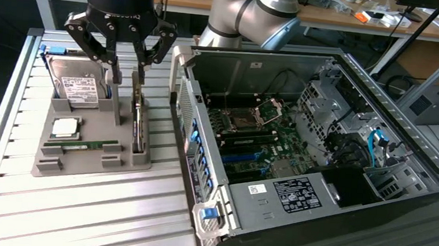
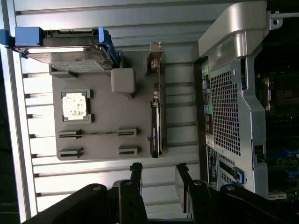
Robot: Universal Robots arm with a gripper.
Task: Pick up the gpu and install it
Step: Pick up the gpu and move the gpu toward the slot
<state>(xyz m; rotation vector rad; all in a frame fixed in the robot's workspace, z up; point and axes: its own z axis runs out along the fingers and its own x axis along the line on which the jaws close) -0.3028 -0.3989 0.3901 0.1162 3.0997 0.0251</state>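
- Exterior view: the gripper (image 1: 128, 73) hangs above the far part of a gray holder (image 1: 85, 163) that sits on the slatted table (image 1: 81, 212). Its fingers (image 1: 114, 63) are spread apart and grasp nothing.
- The gpu (image 1: 138, 123) stands on its thin edge in a slot along the holder's side nearest the computer case (image 1: 276, 202). It is upright and seen as a dark, narrow strip.
- Its long axis runs from the far side of the table toward the near side, roughly parallel to the case's wall. Its far end lies just below the fingertip on the exterior view's right; I cannot tell whether they touch.
- A hard drive (image 1: 79, 84) leans in the holder on the exterior view's left of the card. A processor chip (image 1: 66, 127) and a memory stick (image 1: 83, 146) lie nearer the front.
- The case lies open on its side, with the motherboard (image 1: 257, 143) exposed.
- Wrist view: the two fingers (image 2: 136, 175) stand parted with bare table showing between them.
- The gpu (image 2: 156, 126) is again edge-on, in line with the gap between the fingers, and its long axis points away from them.
- Its silver bracket is at the end farther from the fingers, level with the hard drive (image 2: 70, 53).
- The card sits in the gray holder (image 2: 103, 149), apart from the computer case.
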